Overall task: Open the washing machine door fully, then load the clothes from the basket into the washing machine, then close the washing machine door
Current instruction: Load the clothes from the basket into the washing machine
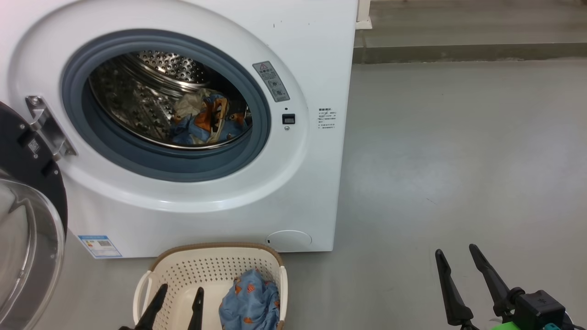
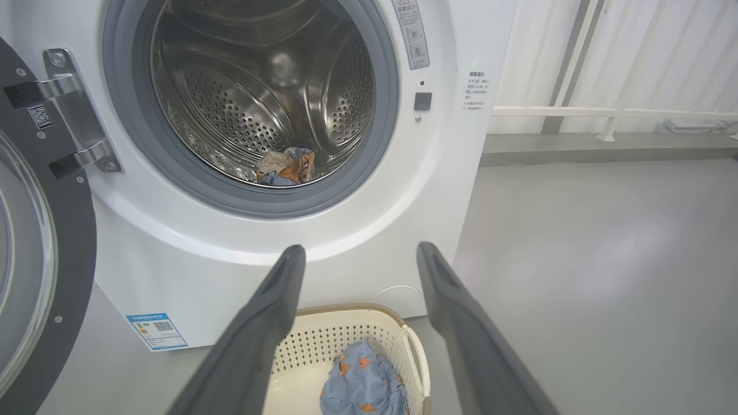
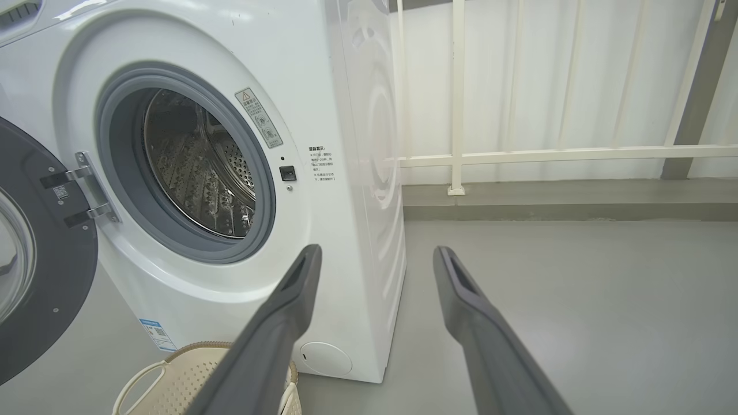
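The white washing machine stands with its door swung wide open to the left. Blue and orange clothes lie in the steel drum. On the floor before the machine sits the cream basket, with another bundle of blue printed clothes in its right half. My left gripper hangs open over the basket's left half, empty, a little left of the bundle. My right gripper is open and empty over bare floor to the right. In the left wrist view the basket and clothes lie below the open left gripper.
The open door juts out on the left, hinged at a metal bracket. Grey floor stretches right of the machine. A raised kerb and white railing run along the back wall.
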You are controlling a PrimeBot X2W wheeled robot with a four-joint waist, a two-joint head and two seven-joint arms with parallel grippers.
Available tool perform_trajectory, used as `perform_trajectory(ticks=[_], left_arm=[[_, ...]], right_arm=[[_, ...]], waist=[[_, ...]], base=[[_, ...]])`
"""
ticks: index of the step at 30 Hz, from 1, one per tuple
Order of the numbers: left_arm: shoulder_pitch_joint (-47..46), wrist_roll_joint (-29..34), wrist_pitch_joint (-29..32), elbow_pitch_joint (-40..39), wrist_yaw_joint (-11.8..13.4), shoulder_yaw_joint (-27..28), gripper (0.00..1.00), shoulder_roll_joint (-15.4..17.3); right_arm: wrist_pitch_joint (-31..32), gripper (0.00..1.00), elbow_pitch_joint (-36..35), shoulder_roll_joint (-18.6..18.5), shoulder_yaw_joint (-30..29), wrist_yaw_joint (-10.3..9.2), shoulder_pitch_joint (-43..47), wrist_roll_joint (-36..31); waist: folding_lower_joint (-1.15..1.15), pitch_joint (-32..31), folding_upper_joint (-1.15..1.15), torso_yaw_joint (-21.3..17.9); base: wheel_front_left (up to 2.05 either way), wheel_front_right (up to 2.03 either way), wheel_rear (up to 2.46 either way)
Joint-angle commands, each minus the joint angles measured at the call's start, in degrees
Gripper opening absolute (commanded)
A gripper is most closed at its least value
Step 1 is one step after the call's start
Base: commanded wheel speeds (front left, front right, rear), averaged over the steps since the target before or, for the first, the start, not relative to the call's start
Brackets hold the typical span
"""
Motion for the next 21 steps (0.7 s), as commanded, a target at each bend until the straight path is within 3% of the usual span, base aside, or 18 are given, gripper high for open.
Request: perform_trajectory(ticks=[1,21], left_arm=[[-1.44,0.79,-0.36,-0.90,-0.27,2.24,1.00,0.28],[-1.13,2.29,-0.36,0.35,-0.99,3.29,1.00,-0.76]], right_arm=[[-0.69,1.00,-1.22,-0.37,1.72,0.09,-0.69,0.66],[-0.71,1.00,-1.29,-0.37,1.75,0.09,-0.37,0.28]], waist=[[0.00,-0.09,0.00,0.03],[0.00,0.07,0.00,0.94]], base=[[0.00,0.00,0.00],[0.00,0.00,0.00]])
